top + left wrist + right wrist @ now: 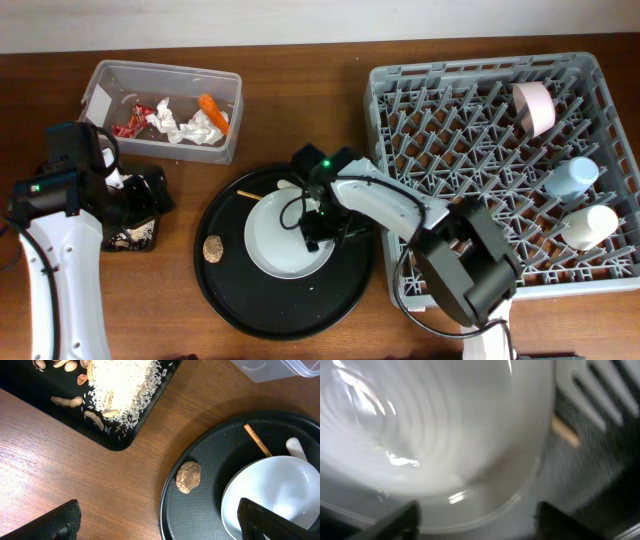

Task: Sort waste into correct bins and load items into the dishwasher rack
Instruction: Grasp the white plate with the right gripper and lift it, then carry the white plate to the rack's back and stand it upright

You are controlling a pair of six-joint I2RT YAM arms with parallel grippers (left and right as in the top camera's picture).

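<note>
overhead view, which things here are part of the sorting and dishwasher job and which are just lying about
Job: white plate, fork, wooden stick, brown lump; clear tub holding tissues, red wrapper, carrot; shallow black tray of rice and peanuts; rack with pink bowl, blue cup, white cup.
Lying about: round black tray, table.
</note>
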